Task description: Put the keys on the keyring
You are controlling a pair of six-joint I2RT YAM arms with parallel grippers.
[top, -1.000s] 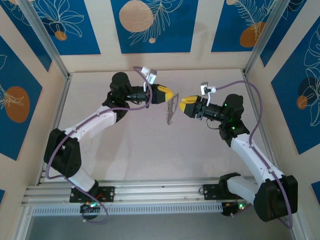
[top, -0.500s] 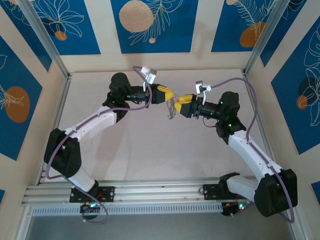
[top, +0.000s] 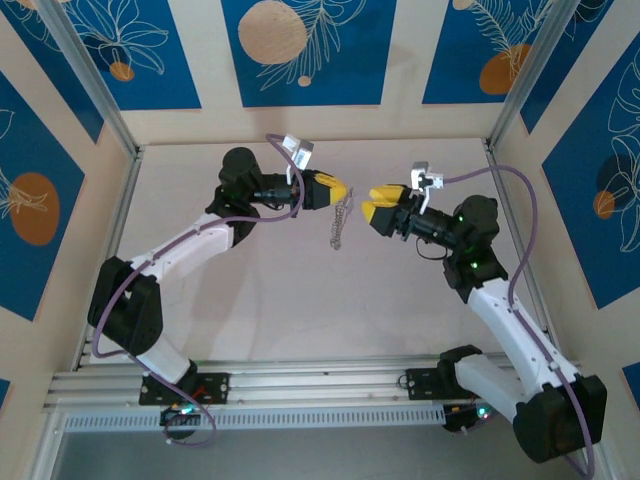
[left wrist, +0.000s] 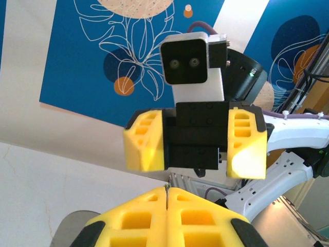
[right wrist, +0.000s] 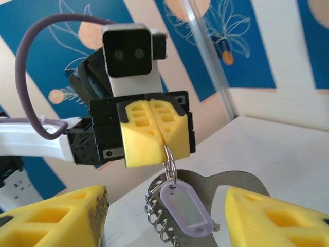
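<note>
The keyring (top: 340,228) is pinched at its top end between the closed fingers of the left gripper (top: 341,190) and hangs from it over the bench (top: 280,300). A fringe of tiny silvery pieces is seen along one edge of the loop. A lilac key (right wrist: 187,216) tag is hung just under the left gripper, in front of the loop. The right gripper (top: 372,203) is held open with its fingers spread wide, facing the left gripper, near it but apart from the keyring.

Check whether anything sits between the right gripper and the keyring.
Nothing visible does. The keyring hangs from the shut left gripper. The open right gripper faces it from the side, with just open air between them.
</note>
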